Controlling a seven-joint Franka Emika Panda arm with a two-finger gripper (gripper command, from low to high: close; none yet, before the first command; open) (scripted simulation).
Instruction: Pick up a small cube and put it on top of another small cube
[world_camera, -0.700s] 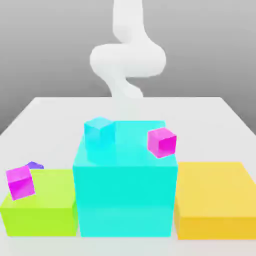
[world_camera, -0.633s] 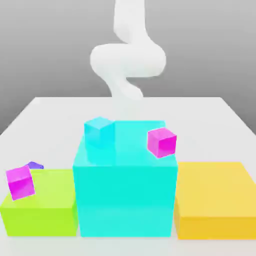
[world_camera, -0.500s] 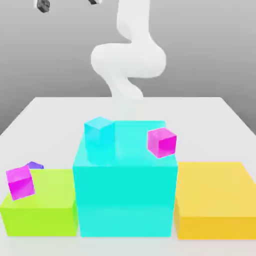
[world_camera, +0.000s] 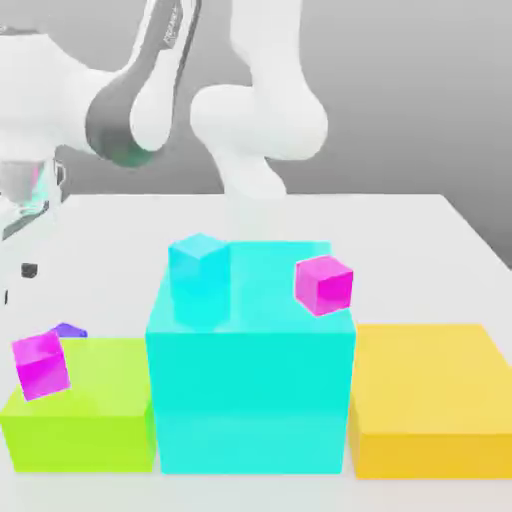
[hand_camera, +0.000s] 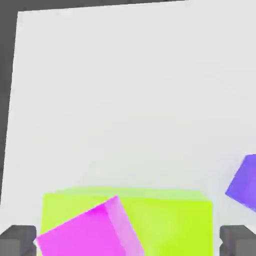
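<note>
A white table (world_camera: 420, 240) is carrying three big blocks in a row under a plain grey backdrop: a lime-green block (world_camera: 90, 420) at the exterior view's left, a taller cyan block (world_camera: 250, 390) in the middle and a yellow block (world_camera: 430, 400) at the right. The gripper (hand_camera: 128, 242) is hanging over the green block with its dark fingertips (hand_camera: 17, 239) spread wide apart, gripping nothing. A purple cube (world_camera: 70, 330) is peeking out behind the green block, mostly hidden. A magenta cube (world_camera: 40, 365) is sitting tilted on the green block, glossy and bright. A second magenta cube (world_camera: 323, 284) is resting at the cyan block's right edge, and a cyan cube (world_camera: 198, 275) is standing near its left.
</note>
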